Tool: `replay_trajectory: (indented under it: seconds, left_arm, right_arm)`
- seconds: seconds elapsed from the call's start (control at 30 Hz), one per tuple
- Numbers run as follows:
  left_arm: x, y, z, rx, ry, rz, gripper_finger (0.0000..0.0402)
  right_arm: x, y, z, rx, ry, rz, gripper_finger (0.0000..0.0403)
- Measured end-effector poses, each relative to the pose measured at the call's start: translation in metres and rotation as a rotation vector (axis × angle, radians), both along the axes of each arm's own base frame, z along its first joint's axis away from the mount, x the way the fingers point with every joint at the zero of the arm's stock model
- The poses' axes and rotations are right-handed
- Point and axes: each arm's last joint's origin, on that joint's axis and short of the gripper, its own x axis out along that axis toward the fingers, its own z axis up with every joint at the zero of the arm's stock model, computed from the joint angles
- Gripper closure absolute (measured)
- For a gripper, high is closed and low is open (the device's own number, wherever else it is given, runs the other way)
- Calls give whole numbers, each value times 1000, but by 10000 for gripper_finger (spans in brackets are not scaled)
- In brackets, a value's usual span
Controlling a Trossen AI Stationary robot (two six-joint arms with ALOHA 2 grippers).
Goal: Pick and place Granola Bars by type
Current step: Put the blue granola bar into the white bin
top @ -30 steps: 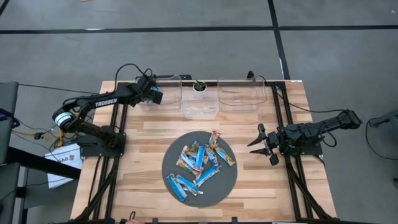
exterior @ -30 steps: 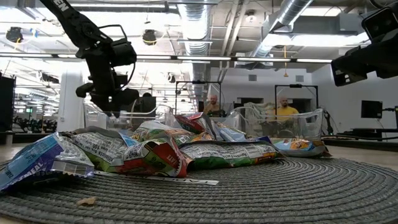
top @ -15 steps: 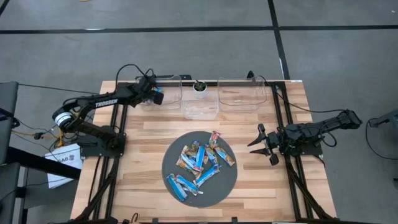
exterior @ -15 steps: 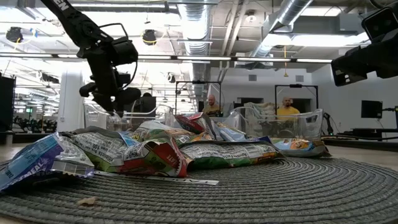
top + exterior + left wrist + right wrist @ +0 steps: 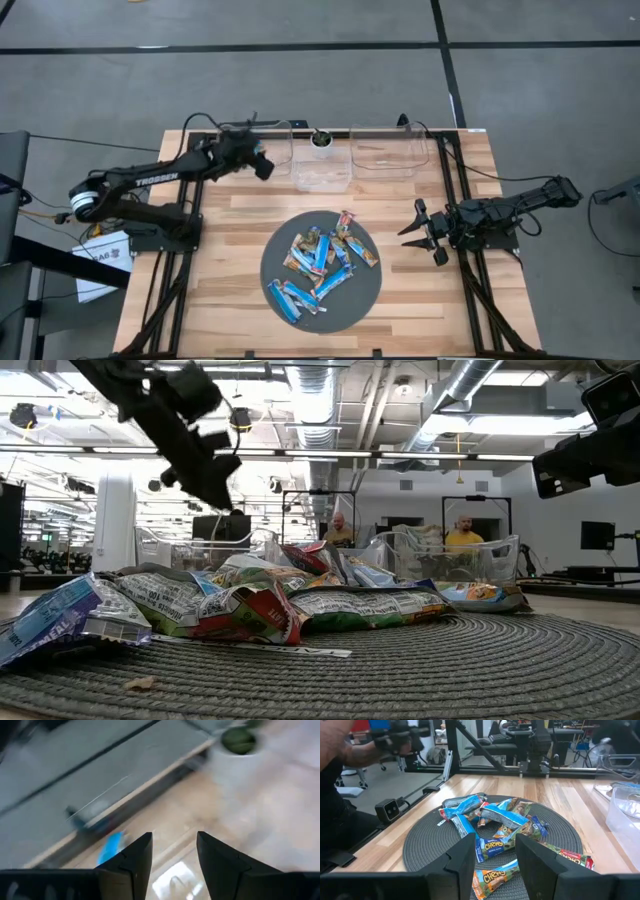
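Note:
Several granola bars [image 5: 322, 265], blue, blue-and-white and tan, lie heaped on a round dark mat [image 5: 275, 245] at the table's middle; the pile [image 5: 260, 605] fills the low view. My left gripper [image 5: 262, 166] hangs open and empty beside the left clear bin [image 5: 272, 140], above the table [image 5: 215, 480]. Its wrist view shows the open gripper [image 5: 174, 851] and one blue bar [image 5: 110, 849] beyond it; whether that bar lies in the bin I cannot tell. My right gripper [image 5: 422, 232] waits open at the table's right, facing the pile [image 5: 495, 840].
Three clear bins stand along the far edge: left, middle [image 5: 322, 172] and right [image 5: 388, 150]. A small white cup with something green [image 5: 321, 140] stands between them. Bare wood lies around the mat. Two people [image 5: 460, 538] sit in the room behind.
My left gripper has risen and swung away from over the left bin toward the table's middle, rolling and tipping up as it went. The bars on the mat have not moved.

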Motion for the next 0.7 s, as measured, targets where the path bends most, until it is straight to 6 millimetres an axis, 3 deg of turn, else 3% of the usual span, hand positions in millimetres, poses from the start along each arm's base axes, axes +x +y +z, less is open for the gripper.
replay_trajectory:
  seconds: [0.4, 0.7]
  left_arm:
    - [27, -97, 10, 60, 43, -863, 253]
    - [23, -153, 3, 34, 115, -1126, 253]
  right_arm:
    - [0, 0, 0, 0, 0, 0, 269]
    - [0, 0, 0, 0, 0, 0, 269]
